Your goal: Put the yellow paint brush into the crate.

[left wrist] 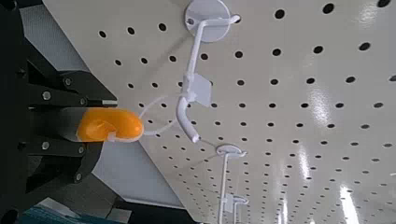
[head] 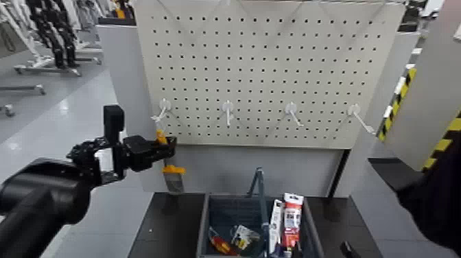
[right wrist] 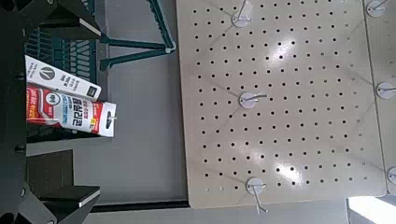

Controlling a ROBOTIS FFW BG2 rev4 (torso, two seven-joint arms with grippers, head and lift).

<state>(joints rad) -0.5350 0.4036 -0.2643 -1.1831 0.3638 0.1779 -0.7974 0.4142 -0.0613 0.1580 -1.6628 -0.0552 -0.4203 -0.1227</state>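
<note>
The yellow paint brush (head: pixel 173 171) hangs in front of the pegboard, orange handle up, yellow band and greyish bristles down. My left gripper (head: pixel 160 143) is shut on the top of its handle, just below the leftmost white hook (head: pixel 163 110). In the left wrist view the orange handle end (left wrist: pixel 110 124) sits between the fingers, right beside the hook's tip (left wrist: pixel 191 131); I cannot tell if they touch. The crate (head: pixel 206 223), dark blue-grey with a tall central handle, stands below and to the right. My right gripper (right wrist: pixel 89 103) is open and empty, looking towards the crate (right wrist: pixel 65 42).
The white pegboard (head: pixel 274 68) carries several white hooks in a row. A red-and-white tube (head: pixel 293 218) and other small items lie in the crate, which stands on a dark table (head: pixel 164 226). My right arm (head: pixel 432 199) is low at the right edge.
</note>
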